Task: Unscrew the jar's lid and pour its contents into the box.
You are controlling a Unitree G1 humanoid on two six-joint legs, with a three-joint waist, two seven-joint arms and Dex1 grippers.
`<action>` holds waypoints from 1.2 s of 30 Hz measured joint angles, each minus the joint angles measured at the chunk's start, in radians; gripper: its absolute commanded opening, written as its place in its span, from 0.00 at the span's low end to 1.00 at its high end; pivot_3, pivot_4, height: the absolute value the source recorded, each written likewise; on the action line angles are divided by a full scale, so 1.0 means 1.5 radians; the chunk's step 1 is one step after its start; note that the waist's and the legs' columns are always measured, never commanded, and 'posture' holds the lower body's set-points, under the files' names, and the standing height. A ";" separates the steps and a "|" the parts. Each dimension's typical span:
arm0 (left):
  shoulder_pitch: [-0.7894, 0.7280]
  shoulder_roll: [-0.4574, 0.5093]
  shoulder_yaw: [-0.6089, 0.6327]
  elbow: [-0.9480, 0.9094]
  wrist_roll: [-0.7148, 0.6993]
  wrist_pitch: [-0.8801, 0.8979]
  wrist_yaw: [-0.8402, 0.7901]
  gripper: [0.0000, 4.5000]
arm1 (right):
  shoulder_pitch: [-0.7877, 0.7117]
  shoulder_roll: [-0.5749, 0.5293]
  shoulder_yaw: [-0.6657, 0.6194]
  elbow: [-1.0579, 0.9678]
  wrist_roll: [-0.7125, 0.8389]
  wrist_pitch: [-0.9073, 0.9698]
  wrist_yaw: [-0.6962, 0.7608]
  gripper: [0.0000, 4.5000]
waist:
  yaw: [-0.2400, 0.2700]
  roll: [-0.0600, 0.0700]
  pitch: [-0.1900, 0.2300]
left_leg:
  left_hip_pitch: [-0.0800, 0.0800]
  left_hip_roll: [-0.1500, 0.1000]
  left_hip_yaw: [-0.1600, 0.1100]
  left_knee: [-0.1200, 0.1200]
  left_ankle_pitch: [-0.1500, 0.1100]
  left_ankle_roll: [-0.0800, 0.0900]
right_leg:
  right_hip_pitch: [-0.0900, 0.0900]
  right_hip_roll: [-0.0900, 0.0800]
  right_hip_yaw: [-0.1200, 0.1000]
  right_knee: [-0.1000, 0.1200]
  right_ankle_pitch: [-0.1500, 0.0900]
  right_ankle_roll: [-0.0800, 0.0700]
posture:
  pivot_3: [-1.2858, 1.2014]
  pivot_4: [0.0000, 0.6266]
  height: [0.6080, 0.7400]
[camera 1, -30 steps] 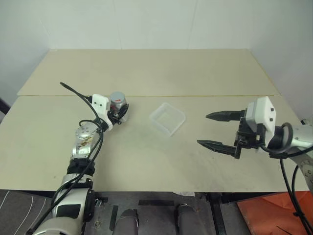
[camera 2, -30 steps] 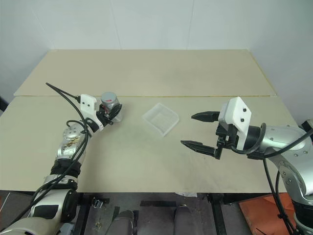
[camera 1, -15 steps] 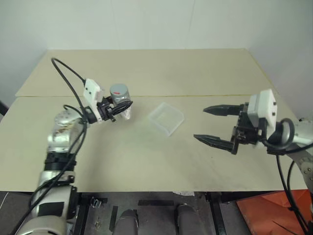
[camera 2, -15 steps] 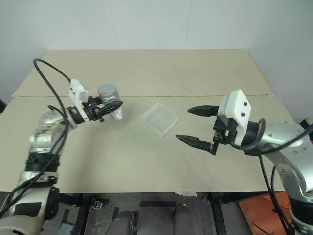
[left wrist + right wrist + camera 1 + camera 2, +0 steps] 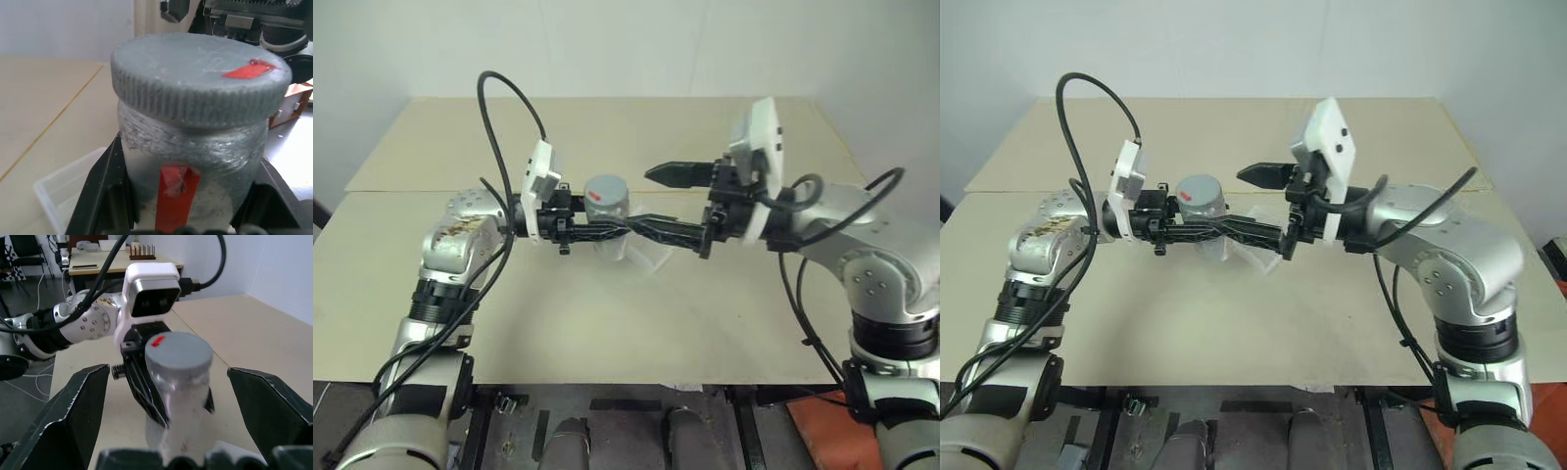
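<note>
Left gripper (image 5: 607, 232) clamped on the jar (image 5: 607, 217), held upright in the air above the table (image 5: 607, 137), grey lid (image 5: 605, 187) with red mark screwed on; right gripper (image 5: 641, 201) faces it with fingers spread wide, holding nothing, one either side of the lid without contact. The box (image 5: 651, 258) sits on the table just below both grippers; contents not discernible.

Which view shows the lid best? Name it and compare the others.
The left wrist view: the lid sits close up, its ribbed edge and red spot plain, screwed on the jar. The right wrist view shows it between the open right gripper's fingers. The eye views show it small, from above.
</note>
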 measured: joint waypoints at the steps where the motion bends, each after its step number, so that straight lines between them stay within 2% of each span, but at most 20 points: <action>1: -0.001 -0.003 -0.001 0.002 0.001 -0.001 -0.002 0.43 | -0.006 0.006 0.007 0.001 -0.006 0.000 -0.005 1.00 | -0.001 0.000 0.000 | 0.000 0.000 0.000 0.000 0.000 0.000 | -0.001 0.000 0.000 0.000 0.000 0.000 | 0.52 0.24 1.00; 6: -0.001 -0.004 -0.003 0.003 0.010 -0.016 -0.014 0.43 | -0.034 0.035 0.036 0.016 -0.041 0.007 -0.033 1.00 | -0.013 0.000 0.000 | -0.001 0.000 0.000 0.000 0.000 -0.001 | -0.001 0.000 0.000 0.001 0.000 0.000 | 0.52 0.24 1.00; 15: -0.001 -0.009 -0.003 0.003 0.016 -0.026 -0.019 0.43 | -0.054 0.065 0.062 0.031 -0.069 0.026 -0.052 1.00 | -0.014 0.000 0.000 | -0.001 0.000 0.000 0.000 0.000 0.000 | -0.001 0.000 0.000 0.001 0.000 0.000 | 0.52 0.24 1.00; 18: -0.001 -0.009 -0.003 0.003 0.021 -0.026 -0.019 0.43 | -0.054 0.069 0.065 0.038 -0.069 0.028 -0.049 0.86 | -0.014 0.000 0.000 | -0.001 0.000 0.000 0.000 0.000 0.000 | -0.002 0.000 0.000 0.001 0.000 0.000 | 0.52 0.24 1.00; 21: -0.001 -0.009 -0.003 0.002 0.022 -0.026 -0.019 0.43 | -0.054 0.069 0.065 0.041 -0.073 0.028 -0.039 0.63 | -0.014 0.000 0.000 | -0.001 0.000 0.000 0.000 0.000 0.000 | -0.002 0.000 0.000 0.001 0.000 0.000 | 0.52 0.24 1.00; 26: 0.005 -0.008 -0.002 -0.003 0.022 -0.025 -0.021 0.43 | -0.058 0.070 0.067 0.059 -0.082 0.022 -0.010 0.61 | -0.014 0.000 0.000 | -0.001 0.000 0.000 0.000 0.000 0.000 | -0.002 0.000 0.000 0.001 0.000 0.000 | 0.52 0.24 1.00; 29: 0.008 -0.002 0.001 -0.016 0.018 -0.016 -0.028 0.43 | -0.066 0.071 0.069 0.083 -0.092 0.002 0.032 0.61 | -0.015 0.000 0.000 | -0.001 0.000 0.000 0.000 0.000 0.000 | -0.002 0.000 0.000 0.001 0.000 0.000 | 0.52 0.24 1.00; 31: 0.013 0.010 0.002 -0.032 0.005 -0.010 -0.040 0.43 | -0.070 0.071 0.074 0.116 -0.097 -0.040 0.098 0.61 | -0.016 0.000 0.000 | -0.001 0.000 0.000 0.000 0.000 0.000 | -0.002 0.000 0.000 0.001 0.000 0.000 | 0.52 0.24 1.00; 36: 0.035 0.031 -0.004 -0.104 -0.025 0.013 -0.098 0.43 | -0.102 0.066 0.105 0.247 -0.118 -0.203 0.370 0.61 | -0.017 0.000 0.000 | -0.001 0.000 0.000 0.000 0.000 -0.001 | -0.002 0.000 0.000 0.001 0.000 0.000 | 0.52 0.24 1.00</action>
